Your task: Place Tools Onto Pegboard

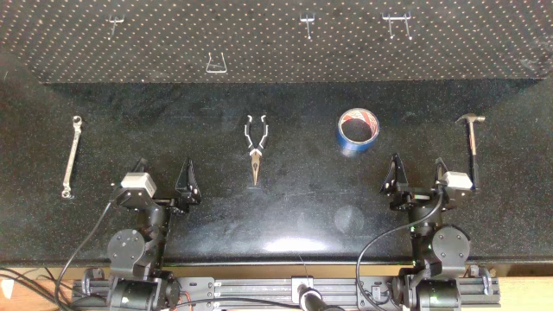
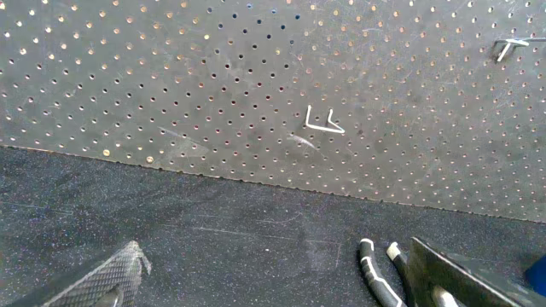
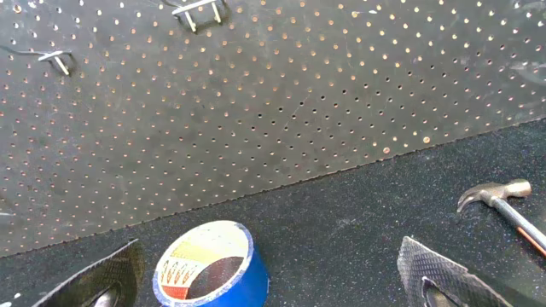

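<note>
All four tools lie on the black mat (image 1: 173, 112) in front of the pegboard (image 1: 259, 39). None is hung yet.

- wrench (image 1: 71, 157): far left, lying near-to-far, well left of the left gripper.
- left gripper (image 1: 162, 179): at the near edge, fingers spread wide, holding nothing.
- pliers (image 1: 256, 151): centre, nose pointing near, handles splayed toward the board.
- tape roll (image 1: 357, 130): right of centre, just beyond the right gripper.
- right gripper (image 1: 418, 175): at the near edge, spread wide, empty.
- hammer (image 1: 473, 147): far right, head toward the board, handle running close beside the right gripper's outer side.

Risks (judgement):
- The wrench is thin and flat on the mat, so the fingers may skate over it or pinch only one edge.
- The wire hooks (image 1: 396, 24) are small. A tool tilted in the grasp could miss one and drop.
- The tape roll could roll or slide away if it is nudged before the fingers close.
- The hammer is head-heavy and may swing if it is gripped low on the handle.

Views:
- The top view gives the whole row and the hook layout.
- The left wrist view adds a bent hook (image 2: 322, 124) standing out from the board, and the pliers' handle tips beside its own finger.
- The right wrist view adds the roll's printed inner face and the hammer's claw head.
</note>
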Controlling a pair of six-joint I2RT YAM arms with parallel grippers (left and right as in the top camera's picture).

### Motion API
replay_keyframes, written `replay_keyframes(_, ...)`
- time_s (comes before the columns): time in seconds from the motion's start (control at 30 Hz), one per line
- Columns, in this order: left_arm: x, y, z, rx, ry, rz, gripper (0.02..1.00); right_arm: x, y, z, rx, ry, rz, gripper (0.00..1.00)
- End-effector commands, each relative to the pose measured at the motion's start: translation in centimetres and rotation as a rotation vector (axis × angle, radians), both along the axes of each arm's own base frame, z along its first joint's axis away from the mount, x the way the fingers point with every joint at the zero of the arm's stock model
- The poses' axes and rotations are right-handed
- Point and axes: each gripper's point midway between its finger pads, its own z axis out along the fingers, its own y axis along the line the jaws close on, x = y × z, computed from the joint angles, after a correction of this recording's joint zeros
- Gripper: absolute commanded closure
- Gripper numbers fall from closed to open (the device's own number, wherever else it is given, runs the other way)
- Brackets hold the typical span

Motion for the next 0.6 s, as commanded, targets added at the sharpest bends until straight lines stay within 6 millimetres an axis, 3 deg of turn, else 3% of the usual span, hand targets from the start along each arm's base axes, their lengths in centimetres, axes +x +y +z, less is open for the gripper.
replay_keyframes(0.03,-0.04,0.41,0.19,0.014,-0.01,0.021,0.025,-0.01,-0.31,-0.14,0.015,-0.002,-0.016,0.025)
replay_keyframes(0.3,-0.05,0.35,0.18,0.021,-0.01,0.017,0.025,-0.01,-0.32,-0.14,0.015,-0.002,-0.017,0.025)
replay_keyframes(0.43,-0.07,0.02,0.1,0.19,-0.019,-0.015,0.025,-0.01,-0.31,-0.14,0.015,-0.002,-0.016,0.025)
replay_keyframes(0.6,-0.08,-0.13,0.1,0.194,-0.02,-0.024,0.025,-0.01,-0.31,-0.12,0.015,-0.002,-0.016,0.025)
